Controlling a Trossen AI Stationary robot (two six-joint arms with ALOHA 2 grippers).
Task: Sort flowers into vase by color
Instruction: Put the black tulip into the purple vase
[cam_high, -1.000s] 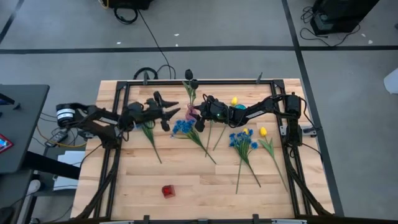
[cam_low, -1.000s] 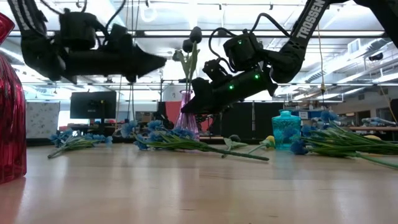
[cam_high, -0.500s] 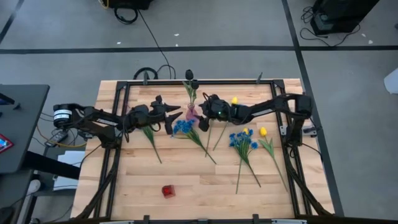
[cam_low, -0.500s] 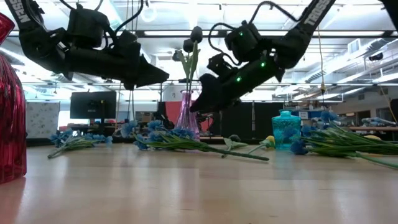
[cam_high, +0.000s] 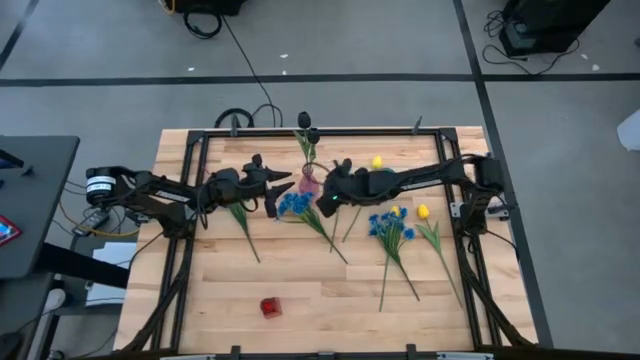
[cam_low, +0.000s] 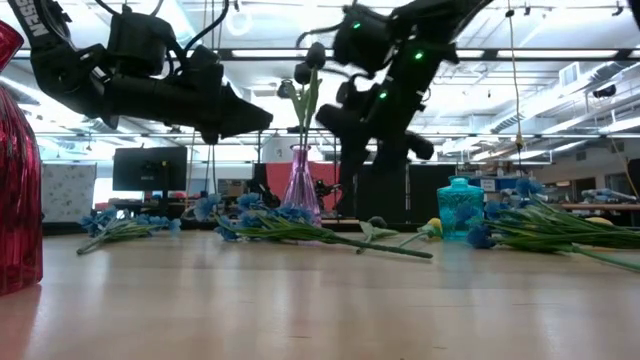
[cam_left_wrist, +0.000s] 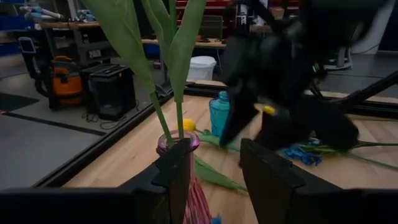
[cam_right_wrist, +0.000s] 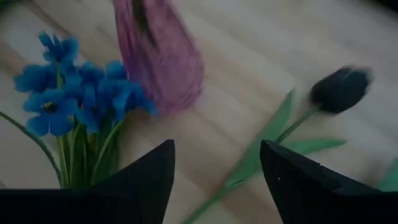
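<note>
While the left gripper (cam_high: 281, 186) stays beside the purple vase (cam_high: 309, 180), jaws spread and empty, the right gripper (cam_high: 325, 203) now tilts downward, jaws spread, near that vase.

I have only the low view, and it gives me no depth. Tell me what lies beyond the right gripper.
Observer: A dark tulip lies flat on the wood beyond the right gripper, whose fingers are open and empty.
Operator: Say what flanks that tulip.
Observer: The pink vase is beside it, with a blue bunch on the vase's other side.
Operator: Now place the left gripper.
Observer: The left gripper is open and empty, facing the pink vase's neck.
</note>
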